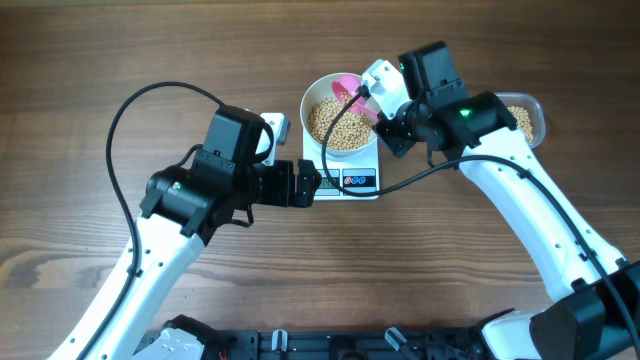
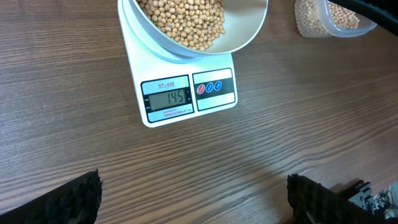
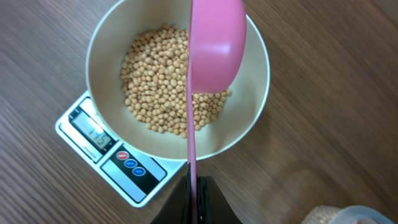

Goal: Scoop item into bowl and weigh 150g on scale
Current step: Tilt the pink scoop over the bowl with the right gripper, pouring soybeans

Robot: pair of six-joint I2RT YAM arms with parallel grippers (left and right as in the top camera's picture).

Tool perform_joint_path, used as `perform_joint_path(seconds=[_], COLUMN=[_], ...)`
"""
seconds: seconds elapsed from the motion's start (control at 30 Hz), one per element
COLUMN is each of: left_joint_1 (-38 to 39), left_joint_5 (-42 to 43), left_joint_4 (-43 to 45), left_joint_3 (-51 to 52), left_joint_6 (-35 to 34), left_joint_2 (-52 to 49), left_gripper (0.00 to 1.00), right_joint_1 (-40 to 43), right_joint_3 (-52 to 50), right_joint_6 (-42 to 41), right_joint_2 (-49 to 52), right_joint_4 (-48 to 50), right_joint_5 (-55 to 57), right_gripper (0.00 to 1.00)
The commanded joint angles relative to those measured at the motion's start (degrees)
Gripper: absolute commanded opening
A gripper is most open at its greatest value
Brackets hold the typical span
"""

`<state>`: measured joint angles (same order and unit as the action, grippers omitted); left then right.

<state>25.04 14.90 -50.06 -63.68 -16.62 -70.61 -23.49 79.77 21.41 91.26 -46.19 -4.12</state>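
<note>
While the right hand [image 3: 198,194] is closed tight on the thin handle of a pink scoop [image 3: 216,46], the scoop's cup hangs above the white bowl [image 3: 102,56], over the side farthest from the front edge of the scale [image 2: 186,68]. From the right wrist view the handle shows edge-on and the cup is turned on its side. Whether it carries anything cannot be told.

The bowl sits centred on the scale, covering most of its top. It holds a heap of tan beans [image 1: 340,125] that fills its bottom and leaves the upper wall bare. On the scale's front edge the grey display [image 2: 168,96] reads 145. Three round buttons [image 2: 209,88], one red and two blue, sit just beside it on a dark panel.

The left hand [image 2: 193,202] is spread wide and grips nothing. Its two black ribbed fingers [image 2: 68,199] stand high over the bare desk [image 1: 90,60] in front of the scale's display edge, apart from the scale.

To the scale's right, well apart from it, a clear container [image 2: 333,18] with more of the same beans rests on the desk. In the overhead view it is partly hidden under the right arm.
</note>
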Motion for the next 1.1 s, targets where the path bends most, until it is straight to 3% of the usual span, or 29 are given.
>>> perform_joint_path(seconds=[0.0,1.07], left_joint_1=[0.3,0.3], left_joint_5=[0.5,0.5], left_joint_4=[0.1,0.1], left_joint_3=[0.2,0.2], left_joint_6=[1.2,1.2], left_joint_2=[-0.2,-0.2], left_gripper=[1.00,1.00], right_joint_1=[-0.3,-0.5], right_joint_3=[0.3,0.3], right_joint_6=[2.3,2.6], right_joint_2=[-1.5,-1.7], right_joint_4=[0.2,2.4], right_joint_5=[3.0,2.8], right_gripper=[0.04,0.04])
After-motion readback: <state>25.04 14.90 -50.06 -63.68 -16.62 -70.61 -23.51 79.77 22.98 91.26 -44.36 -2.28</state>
